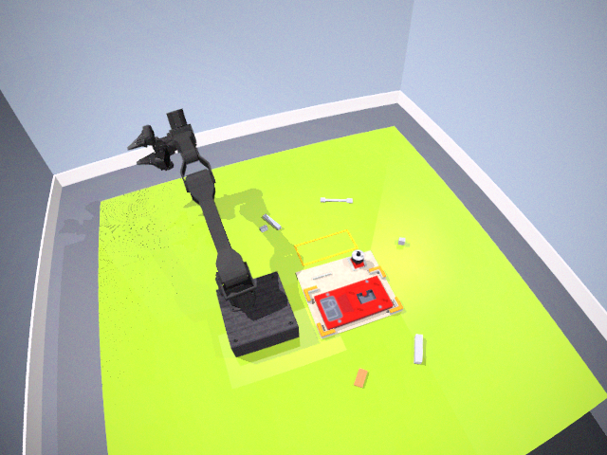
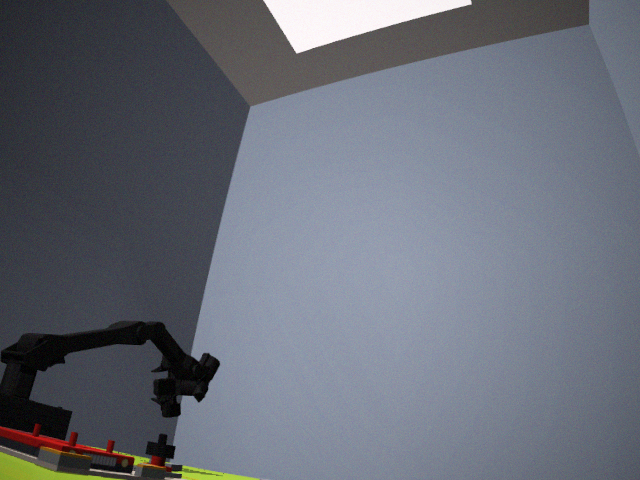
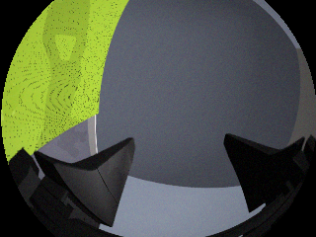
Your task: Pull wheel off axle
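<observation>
Overhead, wheel [image 1: 358,255] sits on axle; wrist view shows hand [image 3: 177,174] spread, holding nothing.
</observation>
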Tool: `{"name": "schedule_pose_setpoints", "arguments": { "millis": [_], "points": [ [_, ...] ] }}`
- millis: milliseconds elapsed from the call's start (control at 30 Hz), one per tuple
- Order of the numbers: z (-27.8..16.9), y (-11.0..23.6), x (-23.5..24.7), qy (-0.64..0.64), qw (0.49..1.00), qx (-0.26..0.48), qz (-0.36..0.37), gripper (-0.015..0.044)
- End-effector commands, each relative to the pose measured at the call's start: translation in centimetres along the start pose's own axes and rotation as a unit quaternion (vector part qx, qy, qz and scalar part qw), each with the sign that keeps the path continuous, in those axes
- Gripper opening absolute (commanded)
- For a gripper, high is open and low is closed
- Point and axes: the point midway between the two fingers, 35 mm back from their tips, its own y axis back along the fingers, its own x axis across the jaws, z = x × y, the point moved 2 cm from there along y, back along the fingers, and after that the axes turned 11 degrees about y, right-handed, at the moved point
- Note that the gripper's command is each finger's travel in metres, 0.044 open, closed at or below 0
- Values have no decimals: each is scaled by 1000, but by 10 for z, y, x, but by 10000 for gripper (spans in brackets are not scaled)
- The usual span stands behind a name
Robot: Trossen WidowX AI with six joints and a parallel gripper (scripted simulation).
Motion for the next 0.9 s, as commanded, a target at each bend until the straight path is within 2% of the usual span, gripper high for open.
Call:
{"name": "schedule_pose_setpoints", "arguments": {
  "millis": [0, 100, 300, 367, 433, 633, 867],
  "points": [
    [-1, 2, 0, -5, 1000, 3, 3, 374],
    [-8, 34, 7, -69, 996, 43, 36, 300],
    [-17, 121, 21, -232, 955, 155, 103, 300],
    [-16, 126, 22, -273, 940, 173, 108, 300],
    [-15, 155, 25, -323, 914, 212, 122, 300],
    [1, 243, 30, -462, 810, 330, 144, 300],
    [39, 340, 27, -593, 646, 461, 135, 300]
  ]
}}
